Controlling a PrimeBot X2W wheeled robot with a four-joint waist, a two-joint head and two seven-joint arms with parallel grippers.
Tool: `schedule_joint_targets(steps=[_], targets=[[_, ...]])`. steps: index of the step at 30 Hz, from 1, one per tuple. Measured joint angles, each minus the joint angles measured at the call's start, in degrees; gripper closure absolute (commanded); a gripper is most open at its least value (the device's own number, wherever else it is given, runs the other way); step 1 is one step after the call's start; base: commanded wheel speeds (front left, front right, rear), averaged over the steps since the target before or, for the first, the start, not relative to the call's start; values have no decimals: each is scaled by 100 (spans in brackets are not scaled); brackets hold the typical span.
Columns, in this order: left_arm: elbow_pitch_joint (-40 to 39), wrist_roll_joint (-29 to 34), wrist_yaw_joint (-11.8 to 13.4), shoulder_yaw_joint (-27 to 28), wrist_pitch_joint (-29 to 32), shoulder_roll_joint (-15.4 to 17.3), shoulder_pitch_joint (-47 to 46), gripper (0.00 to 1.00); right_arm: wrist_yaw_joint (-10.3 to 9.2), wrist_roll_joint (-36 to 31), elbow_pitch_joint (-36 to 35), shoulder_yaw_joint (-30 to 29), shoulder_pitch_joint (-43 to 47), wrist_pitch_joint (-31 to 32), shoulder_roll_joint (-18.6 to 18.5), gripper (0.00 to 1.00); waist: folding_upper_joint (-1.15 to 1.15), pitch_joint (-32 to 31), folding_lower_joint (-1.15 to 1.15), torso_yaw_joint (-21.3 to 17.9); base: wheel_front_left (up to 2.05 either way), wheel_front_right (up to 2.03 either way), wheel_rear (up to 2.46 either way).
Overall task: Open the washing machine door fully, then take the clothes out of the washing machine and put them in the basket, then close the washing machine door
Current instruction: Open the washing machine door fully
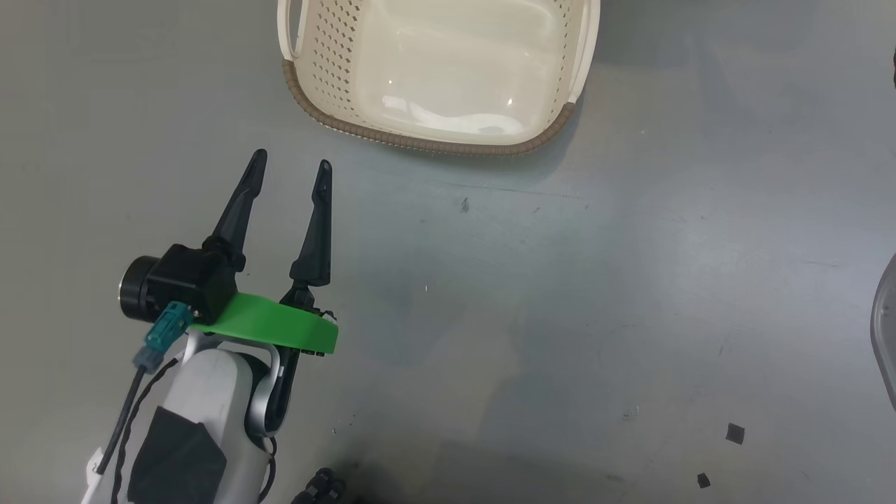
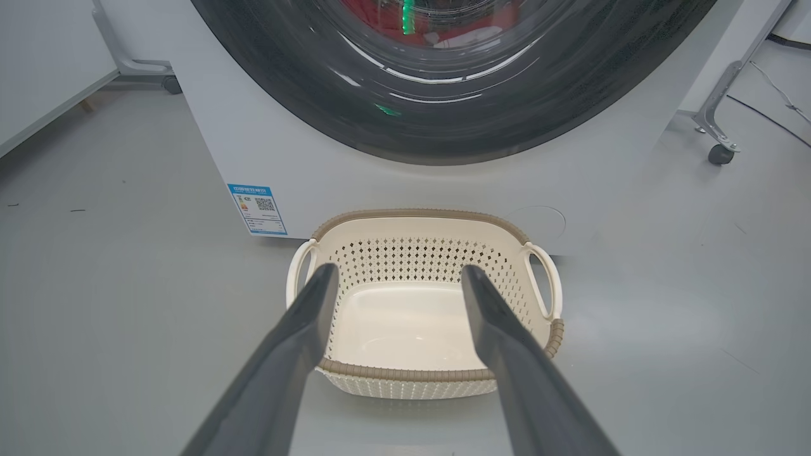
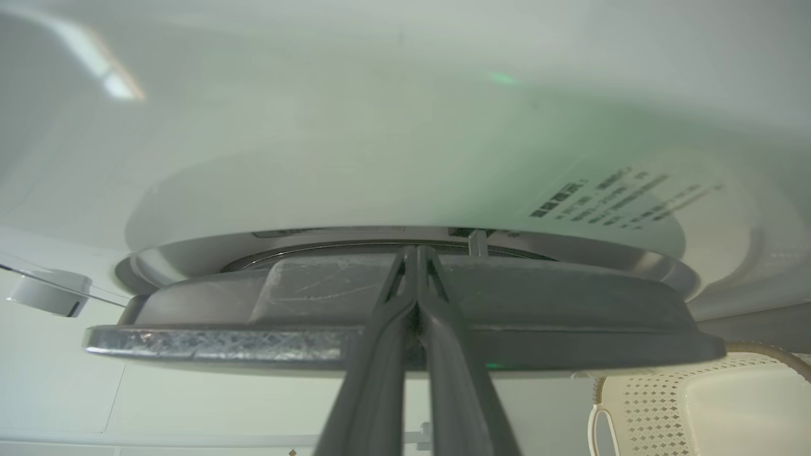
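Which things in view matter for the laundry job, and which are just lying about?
Job: washing machine, door, red clothes behind the glass, basket.
Lying about: black scraps on the floor, frame wheel.

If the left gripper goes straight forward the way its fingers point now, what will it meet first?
Most likely the basket, at its near rim; the left gripper frames it, jaws open. How high it hangs above the rim is unclear.
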Motion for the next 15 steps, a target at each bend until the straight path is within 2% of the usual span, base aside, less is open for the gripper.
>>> schedule_joint_targets(steps=[6, 15], targets=[[-54, -238, 0, -22, 0, -3, -41, 0, -65, 190, 291, -147, -261, 114, 13, 100, 0, 37, 0, 46, 0, 0, 0], [-59, -252, -24, -55, 0, -7, -66, 0, -114, 207, 742, -132, -553, 374, -66, 100, 0, 61, 0, 116, 0, 0, 0]])
